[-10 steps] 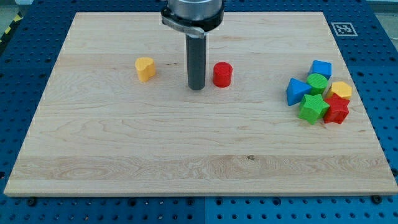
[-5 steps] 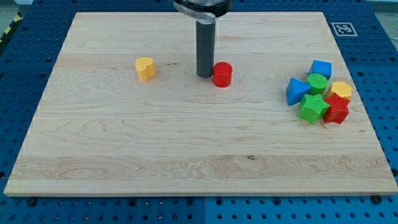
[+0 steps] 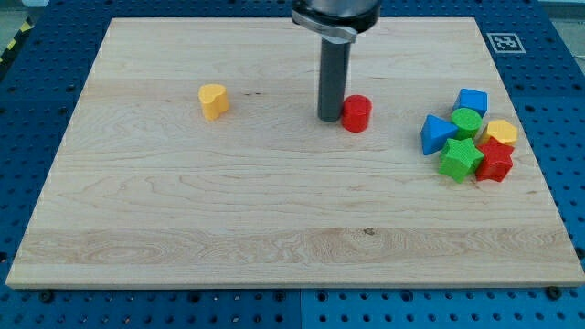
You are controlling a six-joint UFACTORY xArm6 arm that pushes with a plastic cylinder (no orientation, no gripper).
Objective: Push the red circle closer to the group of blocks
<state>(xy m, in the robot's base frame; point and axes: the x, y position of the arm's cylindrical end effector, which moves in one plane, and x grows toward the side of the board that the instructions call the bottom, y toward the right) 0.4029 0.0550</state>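
Red circle upright on the board, a little right of centre toward the view's top, near the group but not yet joined to it. Tip touching its left side, or just short of touching; cannot tell which. No fingers on this rig, just a bare rod, so nothing to open or close. Pushing side is correct: tip on the left, group on the right.

Judged progress: roughly halfway. A clear strip of wood between red circle and the nearest group member, the blue triangle-like block. Remaining: more rightward push, with a slight bias toward the view's bottom, since the group sits a bit lower than the circle.

Group at the view's right: blue block on top, green round block below it, yellow block at the far right, green star and red star at the bottom. All packed, touching or nearly so.

Yellow heart-like block well apart on the left, irrelevant to the path.

Nothing in the lane. Likely risks: circle rolling off the rod's side if the push is off-centre, and over-travel knocking the blue triangle-like block and scattering the cluster.
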